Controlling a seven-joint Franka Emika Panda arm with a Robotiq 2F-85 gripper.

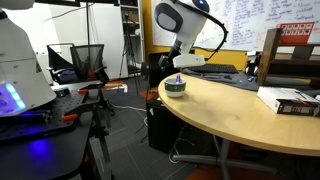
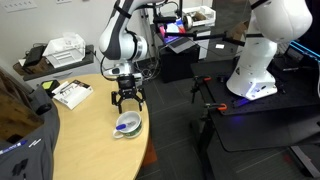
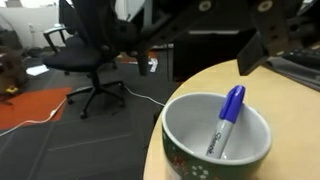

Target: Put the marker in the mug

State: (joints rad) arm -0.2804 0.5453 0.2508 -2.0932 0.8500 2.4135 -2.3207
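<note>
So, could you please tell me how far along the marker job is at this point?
Done: in the wrist view the marker leans inside the mug, cap end up. In hand: nothing; in an exterior view the gripper hangs open and empty just above the mug. Left: apparently only lifting the arm away.

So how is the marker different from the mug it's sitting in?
The marker is a slim stick; the mug is wide and round. The marker leans tilted, while the mug stands upright. The marker has a blue cap; the mug is green outside. Both have pale parts.
</note>
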